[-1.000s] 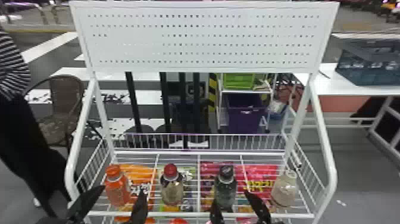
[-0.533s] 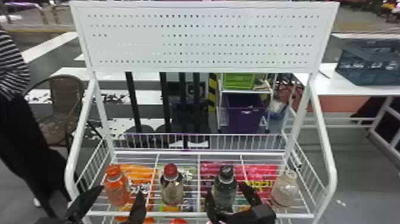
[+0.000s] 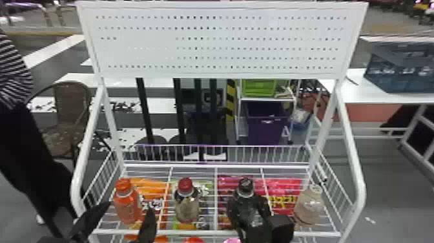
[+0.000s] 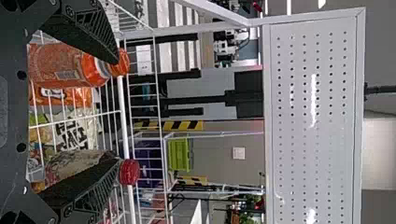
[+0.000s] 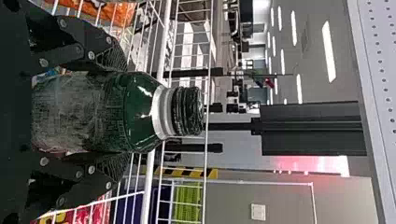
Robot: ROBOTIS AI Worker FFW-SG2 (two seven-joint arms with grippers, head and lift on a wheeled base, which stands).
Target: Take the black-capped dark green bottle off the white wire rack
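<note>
My right gripper (image 3: pixel 248 201) is shut on the black-capped dark green bottle (image 3: pixel 246 186), which stands upright in the front row of the white wire rack (image 3: pixel 215 165). In the right wrist view, the fingers of the right gripper (image 5: pixel 126 112) press on both sides of the dark green bottle (image 5: pixel 139 111), below its white neck ring. At the rack's front left, my left gripper (image 3: pixel 129 207) stands open, its fingers near the orange bottle (image 3: pixel 127 205). In the left wrist view, the left gripper (image 4: pixel 116 111) holds nothing, with the red-capped bottle (image 4: pixel 129 171) near one finger.
A red-capped bottle (image 3: pixel 186 206) stands left of the dark green one, and a pale bottle (image 3: pixel 309 205) to its right. Colourful packets (image 3: pixel 285 190) lie beneath the wires. Side rails and a perforated white panel (image 3: pixel 219 40) frame the rack.
The right gripper has moved forward around the dark green bottle, and its fingers have closed on it. The bottle has barely shifted, and the left arm looks still.
</note>
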